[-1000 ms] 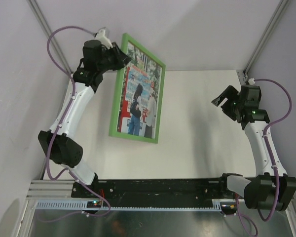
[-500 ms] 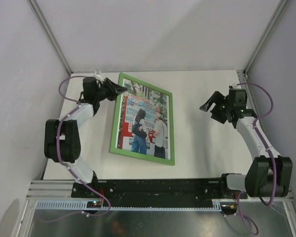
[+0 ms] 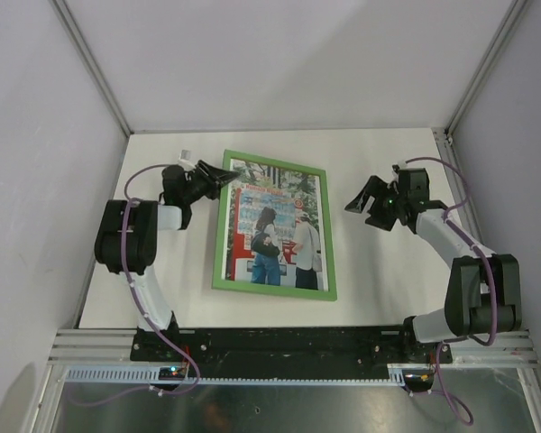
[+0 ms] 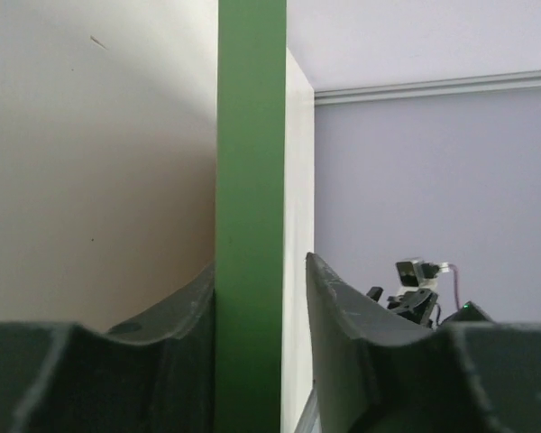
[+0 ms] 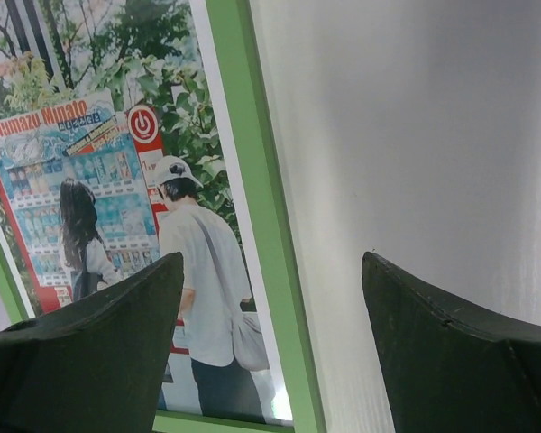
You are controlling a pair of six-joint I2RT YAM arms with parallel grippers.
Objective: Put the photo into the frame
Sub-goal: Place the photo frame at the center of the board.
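The green frame (image 3: 220,236) is tilted, its left side still off the white table, with the photo (image 3: 275,230) of two people at vending machines showing inside it. My left gripper (image 3: 218,175) is at the frame's far left corner. In the left wrist view its jaws straddle the green rail (image 4: 251,180): one finger (image 4: 176,307) lies against it, the other stands a little off it. My right gripper (image 3: 364,200) is open and empty, just right of the frame. The right wrist view shows the frame's right rail (image 5: 257,189) and the photo (image 5: 99,180) between its wide-apart fingers.
White table (image 3: 379,271) with grey walls on three sides and metal posts at the back corners. The black base rail (image 3: 288,343) runs along the near edge. Both arms are folded low, close to the table.
The frame, held up and tilted by my left gripper, has come lower and nearer but is still tilted. My right gripper has moved left toward the frame's right side.
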